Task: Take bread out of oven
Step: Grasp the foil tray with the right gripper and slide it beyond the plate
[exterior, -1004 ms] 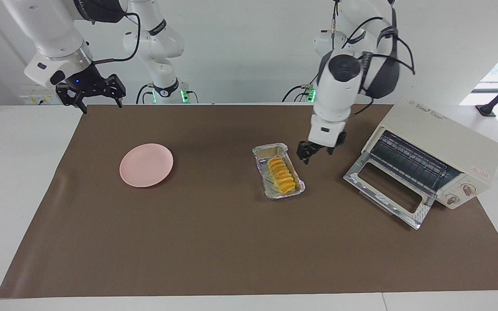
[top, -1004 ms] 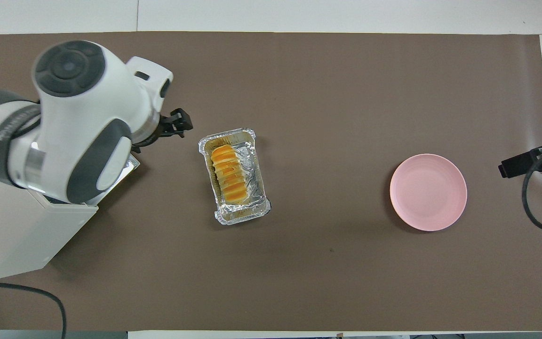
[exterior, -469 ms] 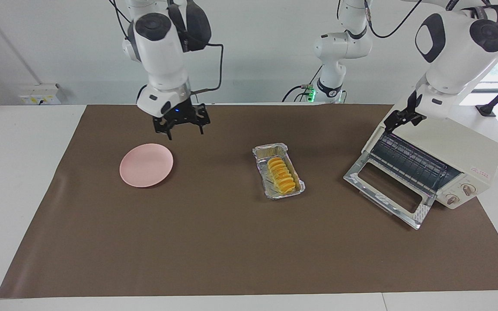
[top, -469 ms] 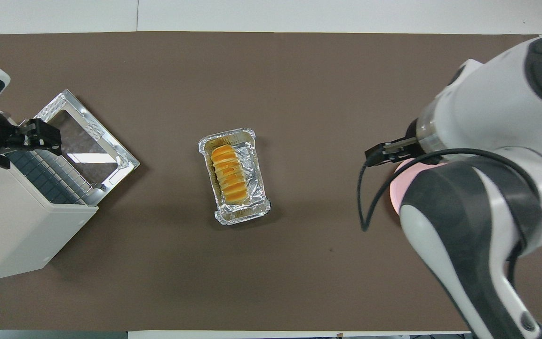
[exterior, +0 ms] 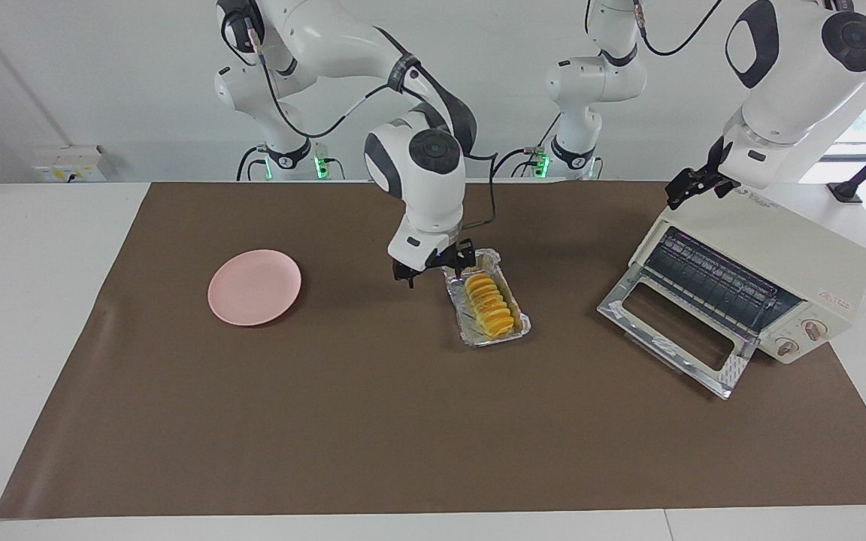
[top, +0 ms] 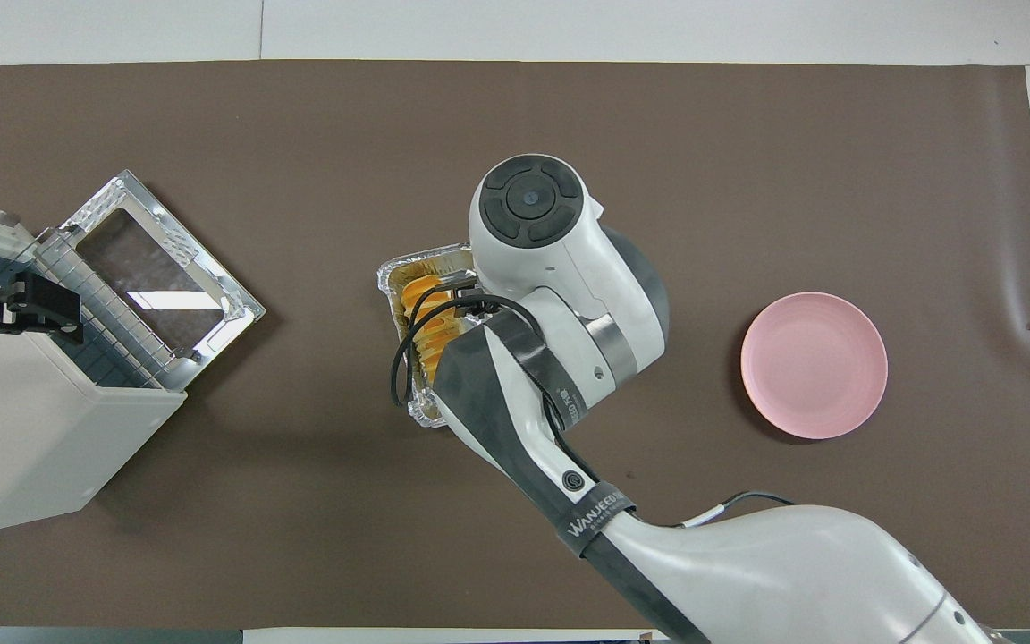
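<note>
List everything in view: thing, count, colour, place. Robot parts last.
bread: one, golden-orange, in the foil tray.
foil tray: one, silver, mid-mat, between the plate and the oven.
oven: one, cream-white, at the left arm's end, door dropped open, rack bare.
plate: one, pink, toward the right arm's end, nothing on it.
mat: one, brown, covering the table.
right gripper: one, black, open, low over the tray's end farther from the robots.
left gripper: one, black, raised over the oven's top; this arm waits.
</note>
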